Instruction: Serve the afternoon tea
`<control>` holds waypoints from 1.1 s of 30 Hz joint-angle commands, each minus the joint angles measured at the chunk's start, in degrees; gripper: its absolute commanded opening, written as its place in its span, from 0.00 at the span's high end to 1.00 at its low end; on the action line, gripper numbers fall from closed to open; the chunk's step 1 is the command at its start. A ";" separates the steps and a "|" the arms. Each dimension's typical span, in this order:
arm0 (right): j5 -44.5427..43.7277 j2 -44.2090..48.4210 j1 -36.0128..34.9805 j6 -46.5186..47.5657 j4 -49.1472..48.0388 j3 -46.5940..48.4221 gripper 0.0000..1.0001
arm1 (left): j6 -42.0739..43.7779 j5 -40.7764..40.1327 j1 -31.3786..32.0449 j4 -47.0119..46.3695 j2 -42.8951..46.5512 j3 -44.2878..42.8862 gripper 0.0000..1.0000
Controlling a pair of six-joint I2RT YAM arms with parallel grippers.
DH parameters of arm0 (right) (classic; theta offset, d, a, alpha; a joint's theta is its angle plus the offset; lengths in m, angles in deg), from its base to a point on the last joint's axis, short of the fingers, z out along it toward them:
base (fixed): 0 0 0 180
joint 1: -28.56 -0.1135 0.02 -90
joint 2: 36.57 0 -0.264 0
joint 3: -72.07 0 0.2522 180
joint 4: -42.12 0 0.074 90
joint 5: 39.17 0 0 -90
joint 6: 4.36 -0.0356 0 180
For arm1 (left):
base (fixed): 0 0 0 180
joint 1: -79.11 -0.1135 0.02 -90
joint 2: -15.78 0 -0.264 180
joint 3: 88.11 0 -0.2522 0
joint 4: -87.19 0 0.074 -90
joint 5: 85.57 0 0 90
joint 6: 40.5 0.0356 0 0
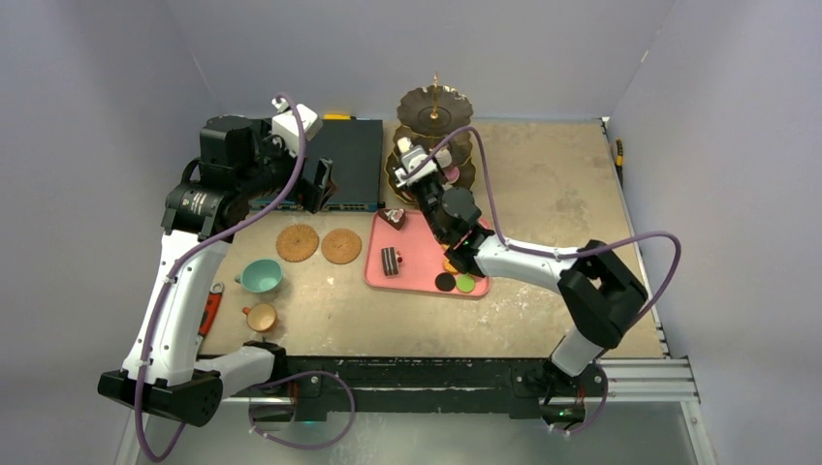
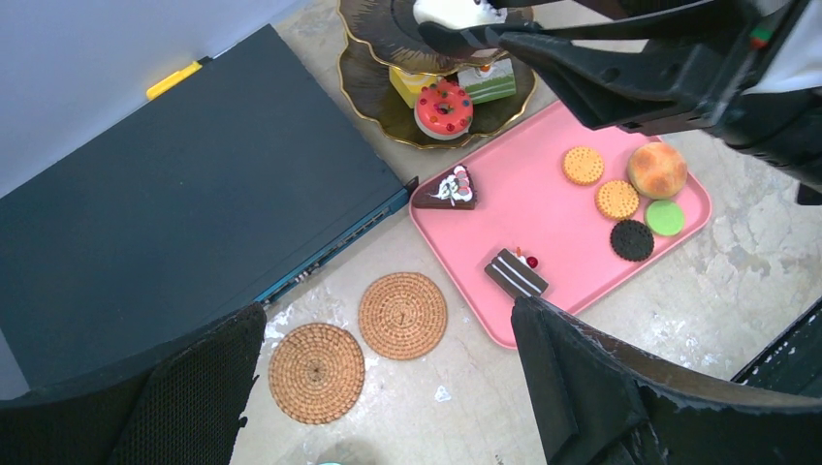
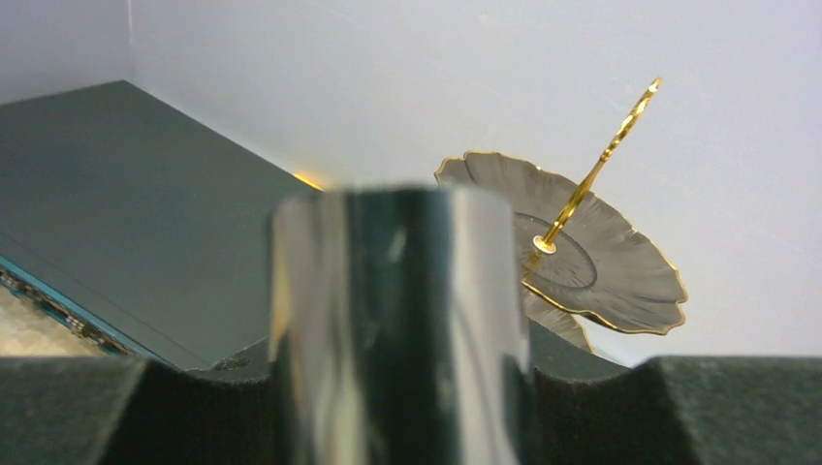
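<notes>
My right gripper point(image 1: 419, 170) is shut on a white cake, whose shiny side point(image 3: 402, 320) fills the right wrist view. Its fingers hold the white cake point(image 2: 448, 10) over the dark three-tier stand point(image 1: 433, 107). On the stand's bottom tier point(image 2: 378, 97) sit a red donut point(image 2: 444, 107), a green cake and a yellow cake. My left gripper point(image 2: 388, 315) hangs open high above two woven coasters point(image 1: 298, 242) point(image 1: 341, 245). The teal cup point(image 1: 262, 276) and tan cup point(image 1: 261, 317) stand near the left arm.
The pink tray point(image 2: 543, 213) carries two chocolate cakes point(image 2: 454, 187) point(image 2: 516, 272), cookies, a bun point(image 2: 657, 170) and a green macaron point(image 2: 665, 217). A dark blue box point(image 1: 344, 160) lies behind the coasters. A red-handled tool point(image 1: 208, 310) lies at the left edge.
</notes>
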 commanded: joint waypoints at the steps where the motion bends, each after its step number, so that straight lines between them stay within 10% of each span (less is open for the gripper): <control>1: 1.60 -2.85 0.51 4.40 -6.24 3.25 0.63 | -0.01 -0.14 -0.21 -0.30 1.09 -1.46 0.01; 19: -0.48 -11.11 2.29 8.32 -12.05 5.29 0.59 | 0.92 -0.86 -0.25 0.17 1.37 -1.13 0.01; 33: 6.70 -6.82 4.19 0.14 -7.52 3.68 0.31 | 1.01 -1.12 -0.22 0.51 1.29 -1.50 0.01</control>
